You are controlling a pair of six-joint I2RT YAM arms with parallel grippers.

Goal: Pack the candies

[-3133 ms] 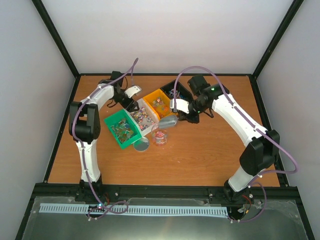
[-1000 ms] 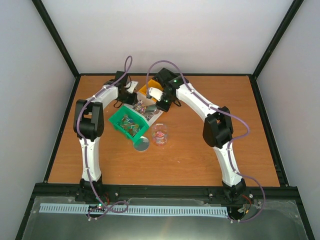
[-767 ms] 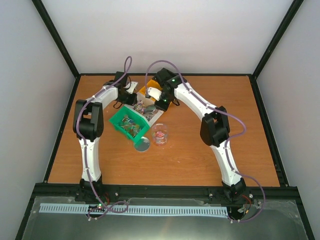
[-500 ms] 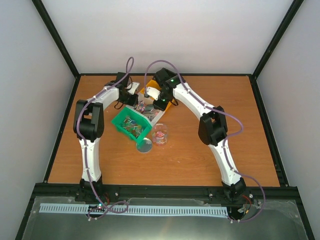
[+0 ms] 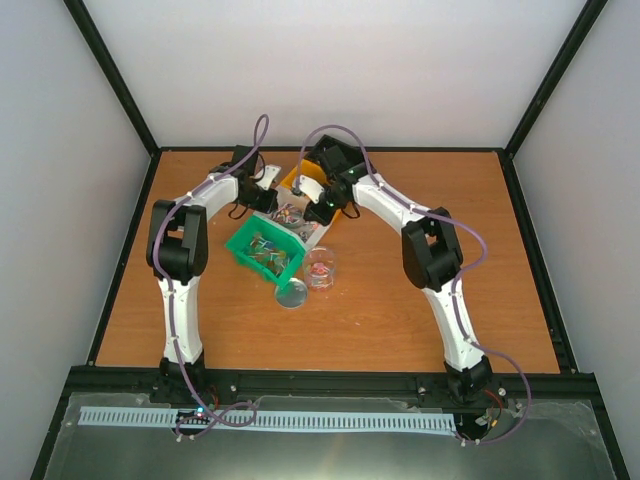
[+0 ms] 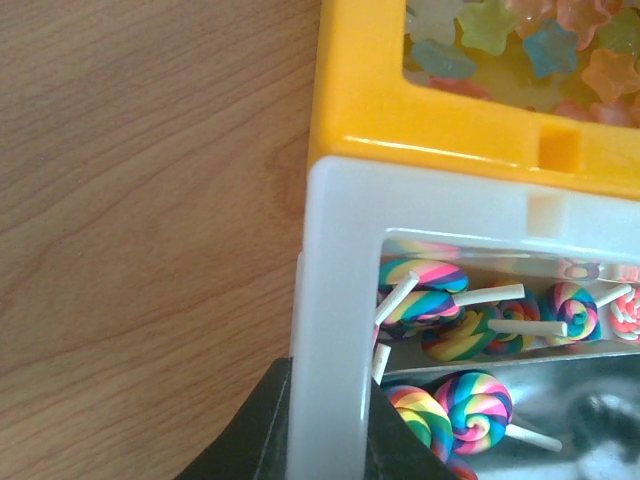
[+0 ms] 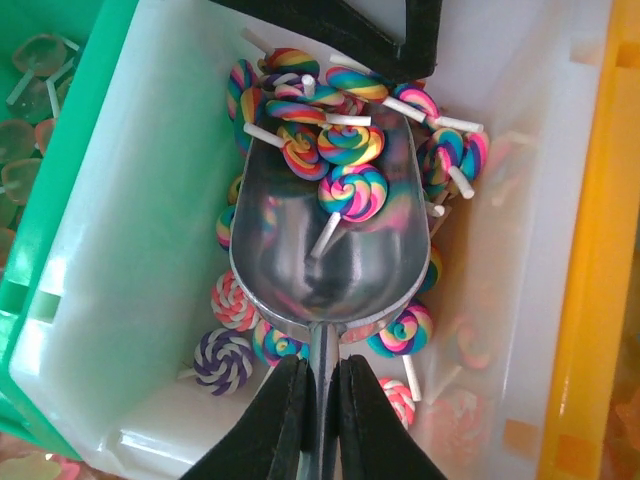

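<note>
- Inside the white bin (image 7: 150,250), the candies (image 7: 345,145) heap at the scoop (image 7: 320,265) mouth, straight ahead of the right gripper (image 7: 318,395) along the handle's long axis.
- Its jaws pinch the scoop handle; the left gripper (image 6: 325,445) clamps the bin's wall.

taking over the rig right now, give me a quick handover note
Left gripper: clamped on the wall of the white bin.
Right gripper: shut on the handle of the scoop, which lies in the white bin with a few lollipop candies in its bowl.
The jar stands open by the green bin, its lid beside it, some candies inside.
To do: tip the scoop into the jar, repeat, close it.
</note>
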